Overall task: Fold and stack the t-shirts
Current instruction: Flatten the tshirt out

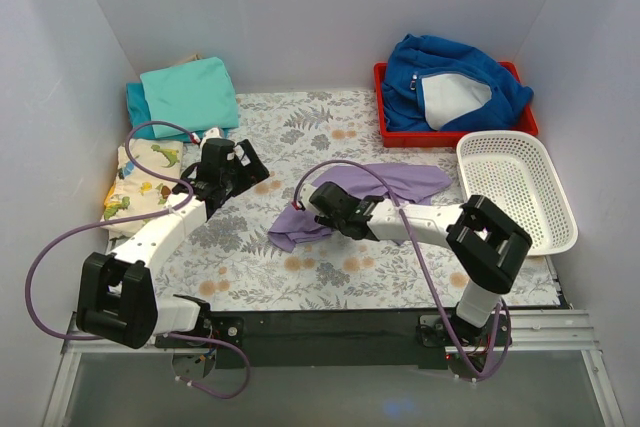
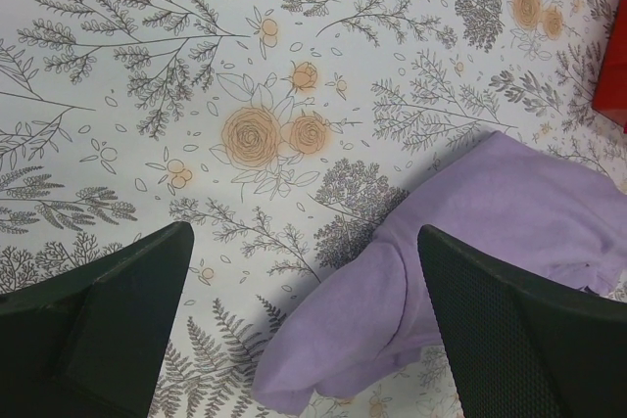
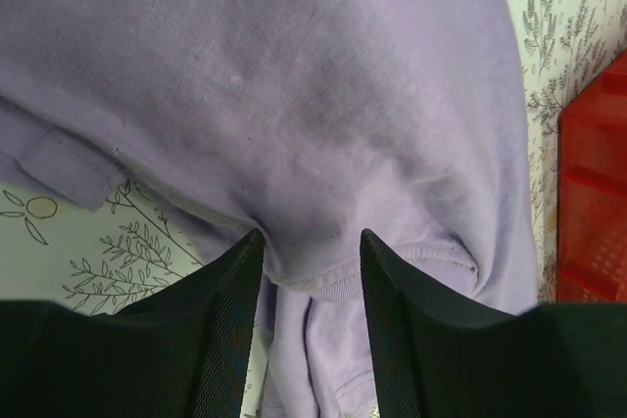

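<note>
The lavender t-shirt (image 1: 385,187) lies crumpled and unfolded on the floral tablecloth at the centre. My right gripper (image 1: 308,209) is at its left end. In the right wrist view its fingers (image 3: 309,237) are part open over a bunched hem fold of the lavender t-shirt (image 3: 294,95). My left gripper (image 1: 252,167) is open and empty above the cloth, left of the shirt. In the left wrist view (image 2: 304,232) a sleeve end of the shirt (image 2: 441,271) lies between the fingers, nearer the right one. A folded turquoise t-shirt (image 1: 190,92) sits on a darker teal one (image 1: 134,102) at the back left.
A red tray (image 1: 392,132) at the back right holds a royal-blue fleece jacket (image 1: 450,77). A white slotted basket (image 1: 515,192) stands at the right. A dinosaur-print cloth (image 1: 140,177) lies at the left. White walls close in the back and both sides.
</note>
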